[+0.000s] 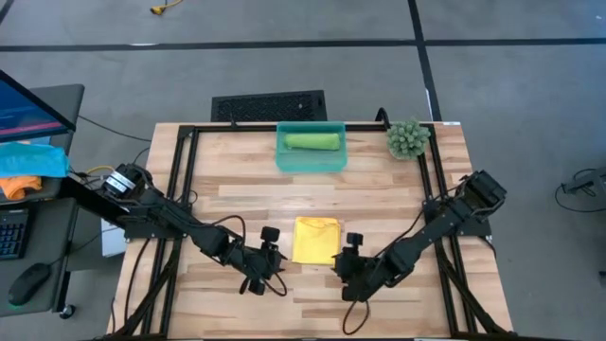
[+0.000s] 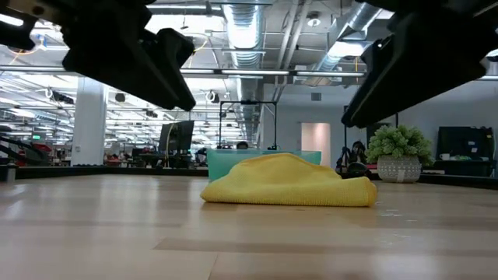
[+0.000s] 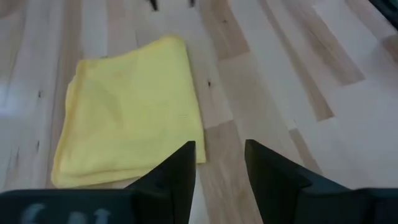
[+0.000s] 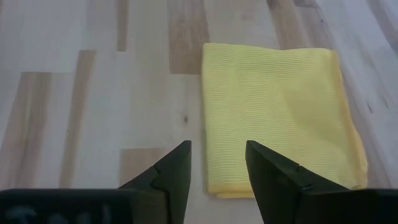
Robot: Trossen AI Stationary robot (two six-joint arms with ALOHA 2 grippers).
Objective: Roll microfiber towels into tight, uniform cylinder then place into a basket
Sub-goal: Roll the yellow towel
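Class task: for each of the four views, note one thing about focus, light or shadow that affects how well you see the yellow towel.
High view: even light, yellow towel sharp, small. Low view: towel in focus, both arms only dark silhouettes against bright ceiling lights. Left wrist view: soft blur, the left hand dark in front. Right wrist view: towel weave visible, the right hand dark and featureless.

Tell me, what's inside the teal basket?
A rolled light green towel lies inside the basket. Whatever is under the roll is covered, so I cannot see it.
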